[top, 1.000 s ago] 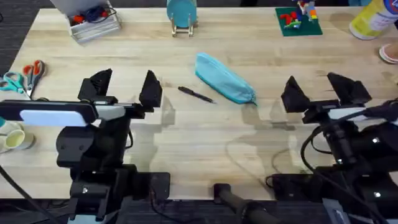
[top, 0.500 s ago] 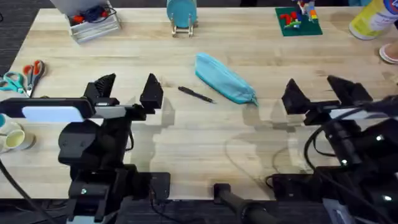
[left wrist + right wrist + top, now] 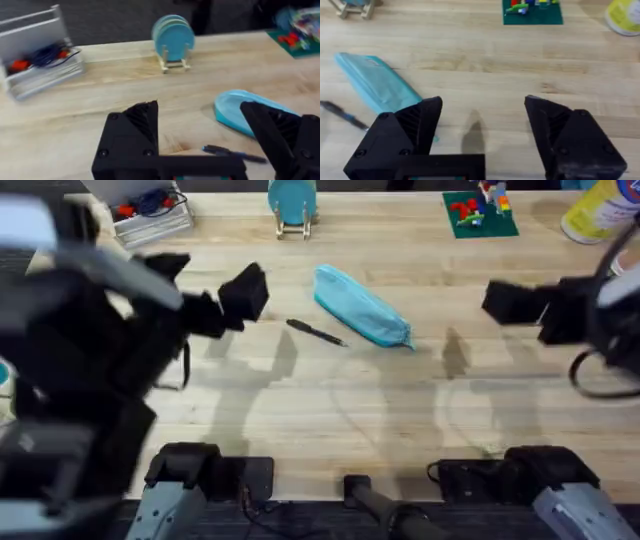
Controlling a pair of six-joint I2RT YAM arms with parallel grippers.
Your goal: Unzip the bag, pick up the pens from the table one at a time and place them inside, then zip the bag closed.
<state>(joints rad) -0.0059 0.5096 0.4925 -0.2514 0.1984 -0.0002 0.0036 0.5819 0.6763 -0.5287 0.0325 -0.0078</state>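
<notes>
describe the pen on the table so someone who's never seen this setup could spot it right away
Start at the light wooden table and find the turquoise bag lying near its middle. Just beside the bag, on the left arm's side, lies the pen, apart from the bag and flat on the wood. It is the one slim, dark, stick-like thing there, far thinner than the soft bag.

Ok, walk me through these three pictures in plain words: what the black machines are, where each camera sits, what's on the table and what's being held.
Two robot arms work at a wooden table. One picture looks down from above; the other two come from cameras on each wrist. The left end effector and right end effector are both open and hold nothing. On the table lie a turquoise pencil pouch and beside it one dark pen. Farther back stand a round teal object on a wooden stand and a green plate of toy bricks.
</notes>
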